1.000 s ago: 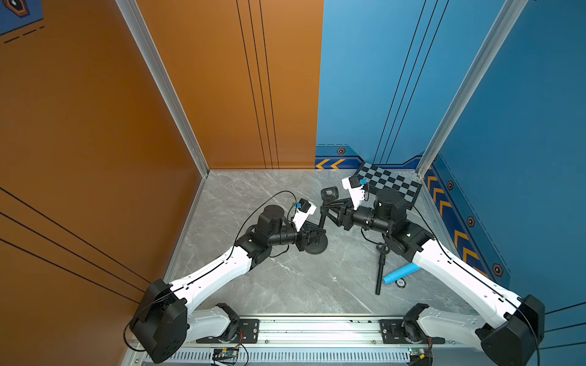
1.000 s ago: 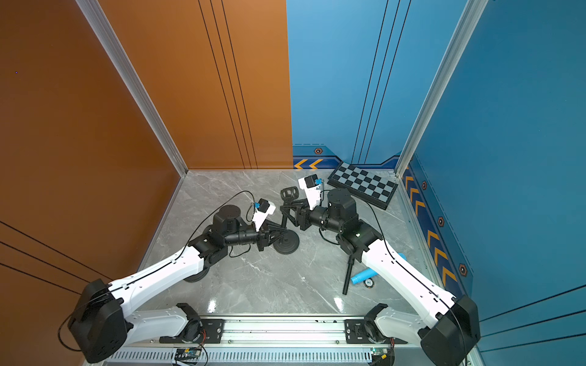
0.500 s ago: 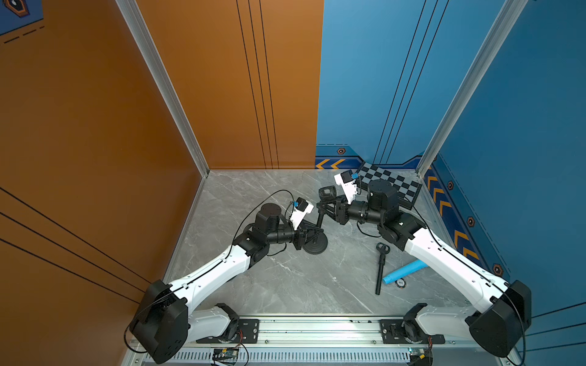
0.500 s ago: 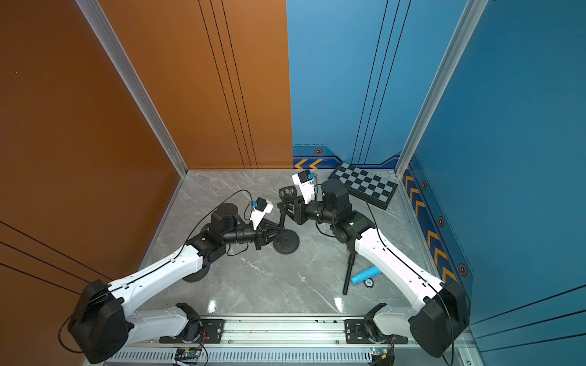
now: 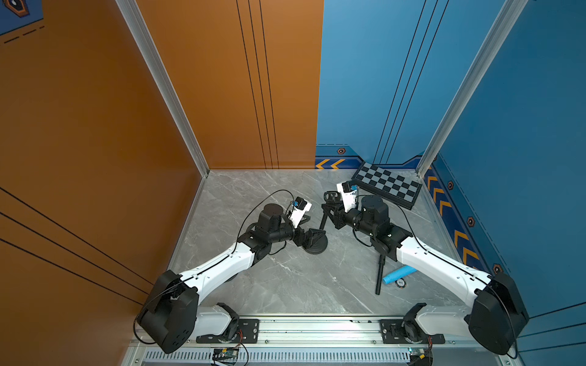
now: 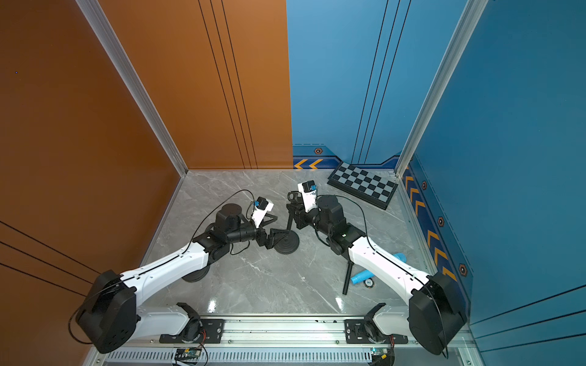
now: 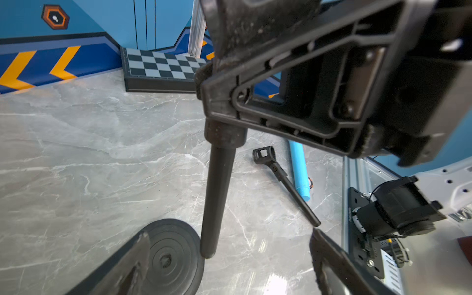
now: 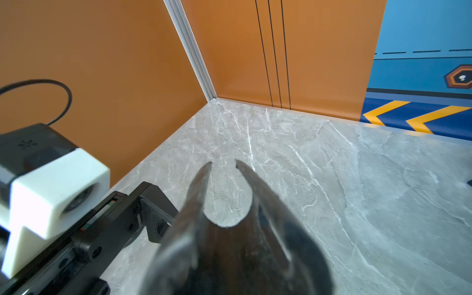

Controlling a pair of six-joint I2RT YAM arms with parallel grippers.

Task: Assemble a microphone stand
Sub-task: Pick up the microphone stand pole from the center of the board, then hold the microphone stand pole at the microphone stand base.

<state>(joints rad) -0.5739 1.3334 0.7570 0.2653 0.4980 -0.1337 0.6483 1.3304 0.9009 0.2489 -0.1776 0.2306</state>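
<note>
Grey marble floor between orange and blue walls: my right gripper [image 5: 333, 216] is pinched on the collar of the pole [image 7: 217, 191], which hangs below its fingers, clip end up, its long axis close to upright but leaning. My left gripper [image 5: 312, 236] stands spread wide in the air, well above the round base [image 7: 173, 258], gripping nothing. The pole's foot sits just beside the base's rim, on the side toward the right gripper, so I judge that arm must carry it inward over the centre hole.
</note>
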